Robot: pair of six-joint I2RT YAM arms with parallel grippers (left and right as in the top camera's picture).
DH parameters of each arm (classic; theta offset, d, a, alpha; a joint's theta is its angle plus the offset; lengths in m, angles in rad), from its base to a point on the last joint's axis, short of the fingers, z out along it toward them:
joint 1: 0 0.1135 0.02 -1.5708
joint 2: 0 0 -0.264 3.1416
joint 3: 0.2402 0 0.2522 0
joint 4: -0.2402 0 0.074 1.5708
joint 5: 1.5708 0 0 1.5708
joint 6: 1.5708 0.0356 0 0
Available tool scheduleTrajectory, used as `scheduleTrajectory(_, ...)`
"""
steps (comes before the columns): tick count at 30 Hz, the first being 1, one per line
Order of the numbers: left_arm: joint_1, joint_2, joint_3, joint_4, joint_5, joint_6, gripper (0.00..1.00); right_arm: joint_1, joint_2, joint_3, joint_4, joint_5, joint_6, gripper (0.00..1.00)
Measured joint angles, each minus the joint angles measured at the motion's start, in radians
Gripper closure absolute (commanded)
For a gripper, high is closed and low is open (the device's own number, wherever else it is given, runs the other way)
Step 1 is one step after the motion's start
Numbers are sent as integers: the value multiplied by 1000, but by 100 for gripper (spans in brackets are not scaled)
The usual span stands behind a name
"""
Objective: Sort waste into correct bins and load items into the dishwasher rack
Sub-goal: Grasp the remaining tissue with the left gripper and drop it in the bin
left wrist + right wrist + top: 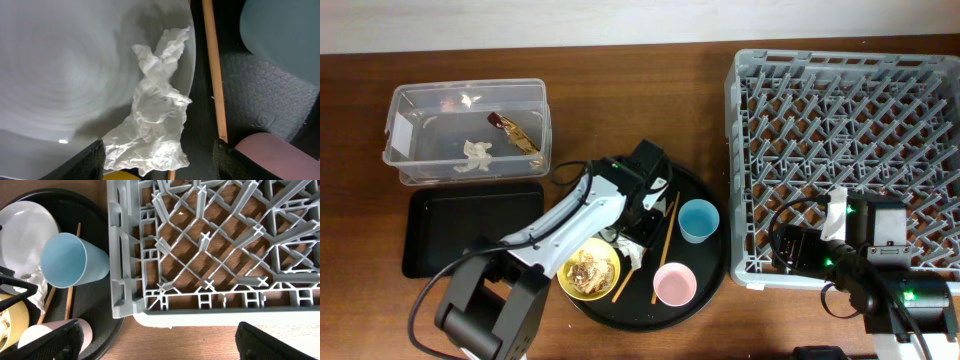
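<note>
A crumpled white tissue [157, 120] lies on the rim of the pale grey-green plate [60, 75]. My left gripper [159, 167] is open, with one finger on each side of the tissue; in the overhead view it [636, 238] is over the round tray. The yellow bowl [588, 270] holds tan food scraps. The light blue cup [699, 220] and the pink cup [674, 284] stand upright on the tray. The clear tub [466, 133] holds a tissue piece and a gold-brown wrapper [520, 134]. My right gripper [160, 347] is open and empty over the grey rack's [845, 160] front left corner.
The shallow black tray [470, 226] lies in front of the clear tub. Wooden chopsticks [214, 75] lie on the big round black tray [715, 265], between the plate and the cups. The rack [215, 245] is right beside the round tray.
</note>
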Motion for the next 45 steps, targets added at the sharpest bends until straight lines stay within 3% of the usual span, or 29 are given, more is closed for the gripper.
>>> scheduleTrajectory(2, 0, 0, -3, 2, -2, 0, 33, 0, 0, 0, 0, 0, 0, 2)
scheduleTrajectory(4, 0, 0, -23, 13, -2, 0, 39, 0, 0, 0, 0, 0, 0, 2)
scheduleTrajectory(7, 0, 0, -51, 27, -6, 0, 58, 0, 0, 0, 0, 0, 0, 2)
scheduleTrajectory(9, 0, 0, -51, 30, -10, 6, 80, 0, 0, 0, 0, 0, 0, 2)
scheduleTrajectory(12, 0, 0, -51, 30, -13, 3, 87, 0, 0, 0, 0, 0, 0, 2)
scheduleTrajectory(14, 0, 0, -51, 30, -13, 3, 99, 0, 0, 0, 0, 0, 0, 2)
scheduleTrajectory(22, 10, -1, -44, 6, -35, 3, 100, 0, 0, 0, 0, 0, 0, 2)
scheduleTrajectory(26, 101, -42, 53, -35, -106, 3, 100, 0, 0, 0, 0, 0, 0, 2)
scheduleTrajectory(31, 360, -226, 149, 69, -228, 3, 100, 0, 0, 0, 0, 0, 0, 2)
scheduleTrajectory(37, 611, -229, 151, 265, -261, 3, 99, 0, 0, 0, 0, 0, 0, 2)
scheduleTrajectory(40, 664, -193, 151, 299, -266, 1, 85, 0, 0, 0, 0, 0, 1, 2)
scheduleTrajectory(42, 667, -139, 151, 333, -266, 3, 52, 0, 0, 0, -2, 0, 0, 2)
scheduleTrajectory(45, 667, -84, 151, 336, -266, 3, 50, 0, 0, 0, -14, 0, 1, 2)
